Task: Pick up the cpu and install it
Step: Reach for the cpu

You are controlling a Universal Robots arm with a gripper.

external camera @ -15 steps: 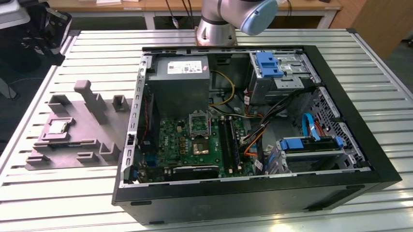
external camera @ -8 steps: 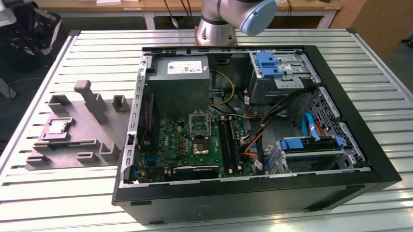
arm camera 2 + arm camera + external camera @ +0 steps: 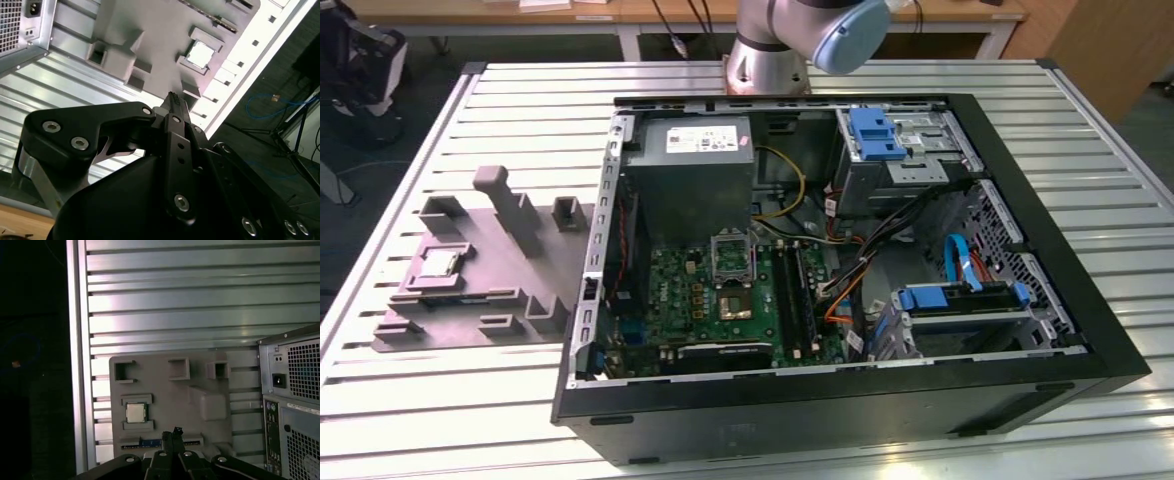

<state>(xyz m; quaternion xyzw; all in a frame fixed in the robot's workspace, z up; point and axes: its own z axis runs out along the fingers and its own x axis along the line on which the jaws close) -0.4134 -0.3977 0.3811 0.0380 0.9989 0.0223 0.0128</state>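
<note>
Silver slatted tabletop (image 3: 480, 400) carries an open black computer case (image 3: 1067, 330) and, toward the exterior view's left, a grey-purple tray (image 3: 507, 295) with raised blocks. We see the cpu (image 3: 438, 264) lying flat in a shallow recess of that tray, pale metal top up, with 1 raised block on each of 2 opposite sides. In both wrist views the gripper (image 3: 175, 432) hangs above the table, pointing toward the tray and apart from the cpu; its 2 fingers are pressed together with nothing between them. Inside the case we see the metal-framed socket (image 3: 732, 300) on the green motherboard (image 3: 674, 290), near the grey power-supply box (image 3: 698, 170).
</note>
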